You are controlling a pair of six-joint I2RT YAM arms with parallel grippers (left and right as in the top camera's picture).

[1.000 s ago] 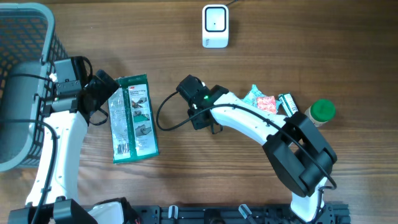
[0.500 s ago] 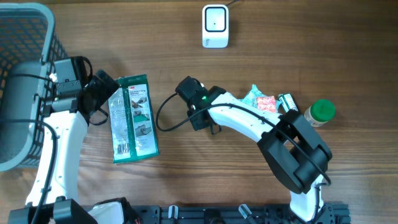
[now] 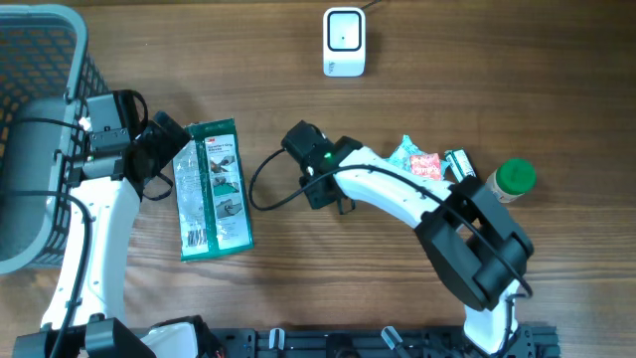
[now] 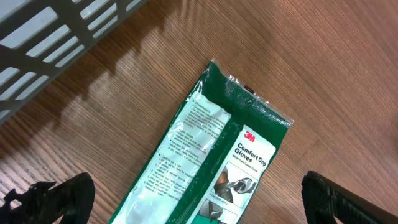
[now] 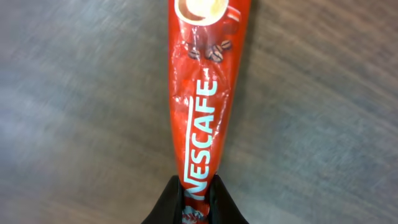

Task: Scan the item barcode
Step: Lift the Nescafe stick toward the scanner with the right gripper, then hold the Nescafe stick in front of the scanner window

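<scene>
The right fingers [image 5: 166, 204] are pinching one end of a red coffee sachet [image 5: 205, 93]. It runs straight out ahead of them, its long axis in line with the fingers, over the table [image 5: 62, 124]. There is one sachet and one white scanner [image 3: 344, 42]. The scanner stands well apart beyond the right fingers, nearer them than the left. The left fingers [image 4: 56, 193] are spread wide over one green glove packet [image 4: 211, 162], gripping nothing. No barcode shows on the sachet's visible face.

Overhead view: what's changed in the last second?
The right gripper has shut on the Nescafe sachet, its arm shifting only slightly. The left gripper stays open over the glove packet; the scanner and basket haven't moved.
</scene>
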